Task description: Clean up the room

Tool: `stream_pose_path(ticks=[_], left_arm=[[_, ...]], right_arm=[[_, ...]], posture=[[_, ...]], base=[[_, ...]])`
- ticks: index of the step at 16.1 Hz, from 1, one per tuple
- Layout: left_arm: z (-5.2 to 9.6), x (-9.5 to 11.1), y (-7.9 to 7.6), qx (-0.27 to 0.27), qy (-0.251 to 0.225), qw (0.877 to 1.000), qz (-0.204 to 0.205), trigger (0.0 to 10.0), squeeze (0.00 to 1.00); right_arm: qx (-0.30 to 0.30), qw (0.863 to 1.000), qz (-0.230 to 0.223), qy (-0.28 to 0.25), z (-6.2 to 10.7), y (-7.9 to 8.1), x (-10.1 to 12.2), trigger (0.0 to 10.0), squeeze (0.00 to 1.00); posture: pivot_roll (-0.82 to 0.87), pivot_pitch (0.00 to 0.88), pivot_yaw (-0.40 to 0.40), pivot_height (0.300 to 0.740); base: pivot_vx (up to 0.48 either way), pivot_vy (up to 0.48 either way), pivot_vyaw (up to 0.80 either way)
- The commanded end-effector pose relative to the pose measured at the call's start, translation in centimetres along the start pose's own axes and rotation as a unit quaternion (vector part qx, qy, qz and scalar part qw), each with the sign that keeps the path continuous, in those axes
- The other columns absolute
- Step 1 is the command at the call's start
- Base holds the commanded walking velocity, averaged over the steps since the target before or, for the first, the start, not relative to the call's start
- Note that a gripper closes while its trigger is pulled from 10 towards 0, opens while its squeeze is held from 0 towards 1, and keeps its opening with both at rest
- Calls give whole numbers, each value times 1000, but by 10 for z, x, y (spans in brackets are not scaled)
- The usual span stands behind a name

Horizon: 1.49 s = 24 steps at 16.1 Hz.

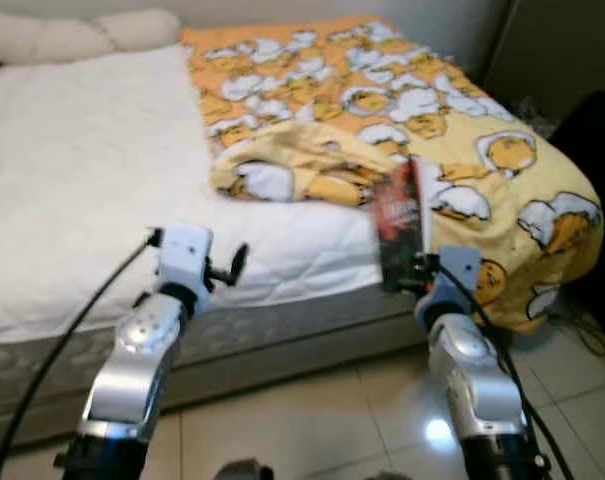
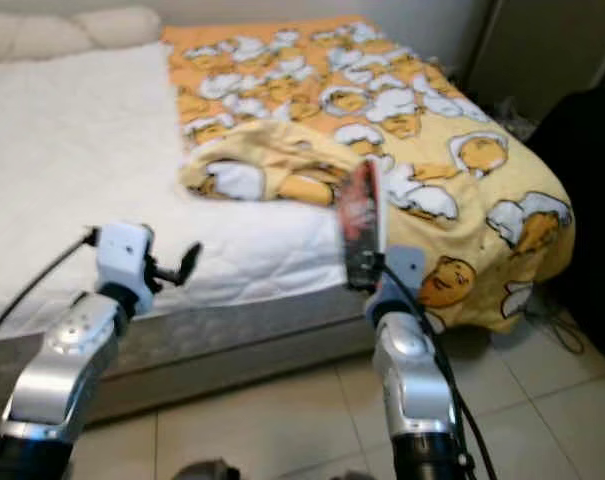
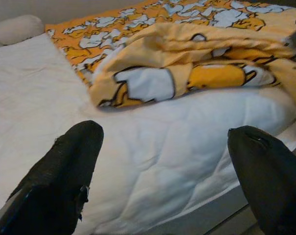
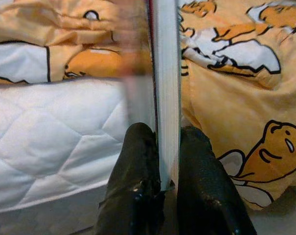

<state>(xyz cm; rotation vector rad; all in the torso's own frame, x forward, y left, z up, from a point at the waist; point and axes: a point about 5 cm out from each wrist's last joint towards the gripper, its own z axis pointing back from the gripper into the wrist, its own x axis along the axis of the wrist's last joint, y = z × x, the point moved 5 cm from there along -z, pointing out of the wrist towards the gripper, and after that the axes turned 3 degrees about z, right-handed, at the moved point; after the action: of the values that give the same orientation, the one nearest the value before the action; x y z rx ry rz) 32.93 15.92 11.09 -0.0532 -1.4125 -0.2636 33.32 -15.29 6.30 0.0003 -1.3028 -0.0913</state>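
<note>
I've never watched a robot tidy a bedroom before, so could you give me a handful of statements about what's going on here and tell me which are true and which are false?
1. The right gripper is shut on a thin book, held upright on its edge. True.
2. The left gripper also holds something. False: its fingers are spread apart with nothing between them, above the white mattress.
3. The yellow cartoon blanket covers the whole bed. False: it lies on the robot's right side, its edge bunched up; the rest is bare mattress.
4. A pillow lies at the far end of the bed. True.
</note>
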Motion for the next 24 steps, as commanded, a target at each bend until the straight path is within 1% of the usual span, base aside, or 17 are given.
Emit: stream_pose_path(ticks=[1,18,21,24], left_arm=[[0,5,7,10,-6,1000,-9,10000,0],[-2,7,7,7,-7,1000,-10,10000,0],[-2,7,8,10,-7,1000,-9,10000,0],[-4,9,11,18,-10,1000,-5,10000,0]], right_arm=[[1,999,-7,-32,-1,2,18,10000,0],[3,999,-6,-32,-3,4,19,10000,0],[2,999,0,-35,-4,3,21,10000,0],[2,999,12,-45,-8,-2,30,10000,0]], posture=[[-21,0,9,740],[-16,0,10,740],[-20,0,18,740],[-23,0,24,740]], base=[[0,371,0],[0,374,0],[0,372,0],[0,372,0]])
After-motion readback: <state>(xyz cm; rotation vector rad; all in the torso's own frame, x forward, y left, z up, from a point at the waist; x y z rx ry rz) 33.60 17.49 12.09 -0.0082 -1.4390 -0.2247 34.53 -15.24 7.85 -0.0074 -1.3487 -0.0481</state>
